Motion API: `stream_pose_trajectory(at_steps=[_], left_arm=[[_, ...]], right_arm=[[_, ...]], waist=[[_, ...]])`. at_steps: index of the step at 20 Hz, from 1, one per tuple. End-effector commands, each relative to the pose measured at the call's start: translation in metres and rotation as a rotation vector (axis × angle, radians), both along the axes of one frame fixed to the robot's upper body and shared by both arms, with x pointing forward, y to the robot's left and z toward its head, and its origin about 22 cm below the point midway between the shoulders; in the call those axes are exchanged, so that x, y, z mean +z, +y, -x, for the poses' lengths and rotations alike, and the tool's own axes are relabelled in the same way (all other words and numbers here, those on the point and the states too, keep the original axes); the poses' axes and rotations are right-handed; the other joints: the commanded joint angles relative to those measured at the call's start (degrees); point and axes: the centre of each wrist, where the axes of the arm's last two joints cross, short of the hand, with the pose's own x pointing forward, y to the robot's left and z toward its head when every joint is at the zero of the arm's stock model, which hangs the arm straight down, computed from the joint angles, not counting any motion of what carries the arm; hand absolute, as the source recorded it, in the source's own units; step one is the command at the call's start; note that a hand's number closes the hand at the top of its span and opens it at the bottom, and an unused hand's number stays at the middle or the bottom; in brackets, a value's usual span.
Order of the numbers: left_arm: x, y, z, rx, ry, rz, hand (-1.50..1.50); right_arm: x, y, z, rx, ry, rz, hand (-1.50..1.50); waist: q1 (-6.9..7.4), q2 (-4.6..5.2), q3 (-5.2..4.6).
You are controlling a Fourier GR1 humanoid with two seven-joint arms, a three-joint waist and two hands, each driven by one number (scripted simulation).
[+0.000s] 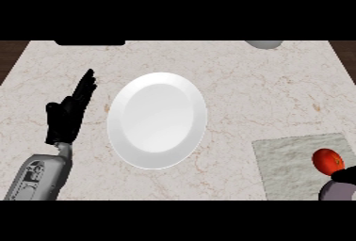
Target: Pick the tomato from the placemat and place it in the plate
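A red tomato lies on the right part of a grey placemat at the counter's lower right. A white plate sits in the middle of the counter with nothing on it. Only a small black part of my right hand shows at the lower right edge, just below the tomato and close to it, above a rounded purple object. My left hand rests open to the left of the plate, fingers straight and pointing up, apart from the plate.
A dark flat object sits at the counter's far edge on the left, and a grey rounded object at the far edge on the right. Dark floor shows past the counter's left and right sides.
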Motion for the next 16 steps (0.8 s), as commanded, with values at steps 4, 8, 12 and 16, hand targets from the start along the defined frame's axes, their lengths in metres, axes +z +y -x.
stream_pose_trajectory(at_steps=[4, 8, 12, 16], left_arm=[[0.003, 0.009, 0.003, -0.020, 0.001, 0.004, 0.00], [-0.008, -0.004, 0.015, -0.005, -0.007, -0.012, 0.00], [0.006, 0.011, 0.006, -0.002, 0.011, -0.011, 0.00], [0.005, -0.016, 0.004, 0.020, -0.010, 0.006, 0.00]], right_arm=[[-0.017, 0.005, -0.026, -0.002, 0.154, 0.030, -1.50], [-0.043, 0.004, -0.018, 0.018, 0.204, 0.030, -1.50], [-0.079, -0.009, -0.017, 0.020, 0.194, 0.009, -1.50], [-0.085, -0.016, -0.034, 0.020, 0.235, -0.007, -1.50]], waist=[[0.38, 0.06, 0.01], [0.15, -0.01, 0.02], [0.07, -0.01, 0.03], [0.11, 0.00, 0.03]])
